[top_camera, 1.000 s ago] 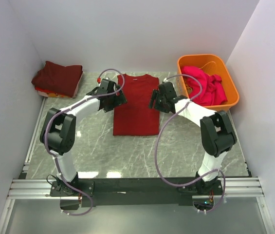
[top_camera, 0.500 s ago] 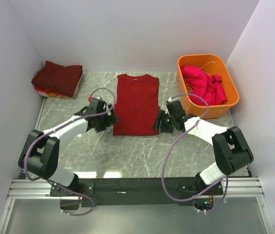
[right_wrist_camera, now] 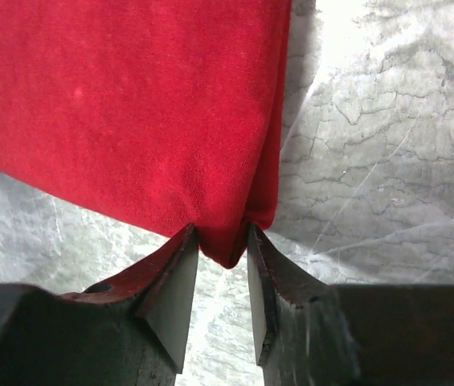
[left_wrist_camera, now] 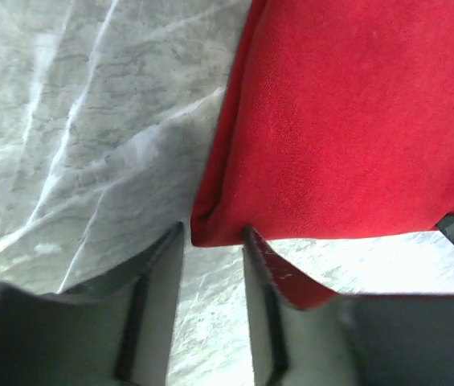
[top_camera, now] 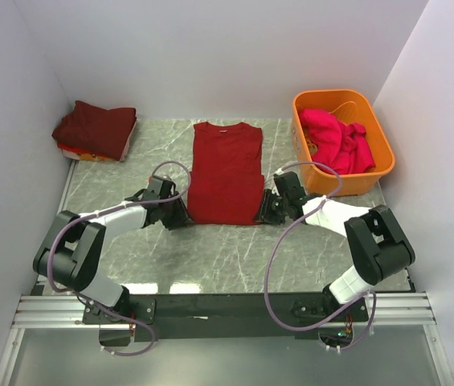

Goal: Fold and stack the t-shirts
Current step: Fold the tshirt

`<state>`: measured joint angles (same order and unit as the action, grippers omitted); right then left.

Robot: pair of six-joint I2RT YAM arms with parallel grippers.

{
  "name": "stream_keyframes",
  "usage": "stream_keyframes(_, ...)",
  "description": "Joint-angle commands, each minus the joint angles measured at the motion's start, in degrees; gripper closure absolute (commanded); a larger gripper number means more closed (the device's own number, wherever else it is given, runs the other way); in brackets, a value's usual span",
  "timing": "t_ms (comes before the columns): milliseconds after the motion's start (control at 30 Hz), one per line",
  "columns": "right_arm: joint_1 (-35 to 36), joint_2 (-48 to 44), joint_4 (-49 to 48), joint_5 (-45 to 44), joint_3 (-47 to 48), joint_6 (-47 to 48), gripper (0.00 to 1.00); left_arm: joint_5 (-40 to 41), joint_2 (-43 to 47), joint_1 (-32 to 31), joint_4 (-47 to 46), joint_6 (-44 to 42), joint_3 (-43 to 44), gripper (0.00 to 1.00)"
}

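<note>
Top external shows me the red t-shirt (top_camera: 227, 173) lying flat mid-table (top_camera: 210, 249), sleeves folded in to a long rectangle, collar at the far end. The left gripper (top_camera: 180, 217) sits low at its near left corner and the right gripper (top_camera: 265, 215) at its near right corner.

On my right wrist view that corner bunches to a point between the two fingertips, touching both, so I read it as pinched. On the left wrist view the other corner sits between the fingers with one side touching and a thin gap on the other; I cannot tell if it is gripped.

A folded maroon t-shirt pile (top_camera: 96, 129) rests at the far left. A pink t-shirt (top_camera: 335, 137) lies crumpled in the orange tub (top_camera: 379, 145) at the far right.
</note>
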<state>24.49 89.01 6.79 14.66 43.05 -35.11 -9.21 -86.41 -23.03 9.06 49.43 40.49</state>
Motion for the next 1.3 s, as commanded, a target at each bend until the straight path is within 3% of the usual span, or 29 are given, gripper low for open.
stream_keyframes(0, 0.12, 0.81, -2.57, -0.06, -0.76, -0.83, 0.63, -1.60, -1.56, -0.18, -2.56, -0.21, -0.15, 0.60)
stream_keyframes(100, 0.12, 1.69, -3.09, -0.50, -1.47, -0.92, 0.63, -0.89, -4.28, -0.18, -2.20, -1.00, 0.81, 0.64)
stream_keyframes(200, 0.21, 2.48, -3.01, -1.21, -1.91, -1.18, 0.63, -1.16, -6.57, -0.18, -2.21, -1.26, 2.40, 0.73)
stream_keyframes(300, 0.21, 2.22, -2.92, -1.30, -2.61, -1.01, 0.65, -0.02, -8.24, -0.18, -0.63, -1.61, 3.89, 0.92)
stream_keyframes(333, 0.21, 2.04, -3.01, -1.38, -2.79, -1.01, 0.73, 0.16, -8.33, -0.18, -0.19, -1.79, 4.24, 0.99)
stream_keyframes(500, 0.56, 0.82, -2.40, 0.72, -4.37, -0.40, 1.00, 0.24, -4.57, -0.53, 0.25, -1.70, 0.66, 0.99)
stream_keyframes(733, 3.37, -6.82, 1.99, 2.66, -8.85, -0.39, 1.00, 0.07, 10.19, -4.48, 3.15, -1.09, -7.96, 0.99)
stream_keyframes(1000, 6.71, -25.80, 13.59, 4.07, -10.44, -1.81, 1.00, 1.74, 28.74, -9.23, 17.03, 1.98, -5.87, 0.99)
stream_keyframes(1133, 5.40, -28.63, 17.29, -0.14, -4.04, 2.85, 1.00, 8.93, 32.97, -9.05, 18.19, 1.63, -1.74, 0.99)
stream_keyframes(1267, 2.59, -22.58, 16.52, 2.03, 6.23, 6.19, 1.00, 15.00, 29.65, -8.27, 14.06, 0.24, 4.23, 0.99)
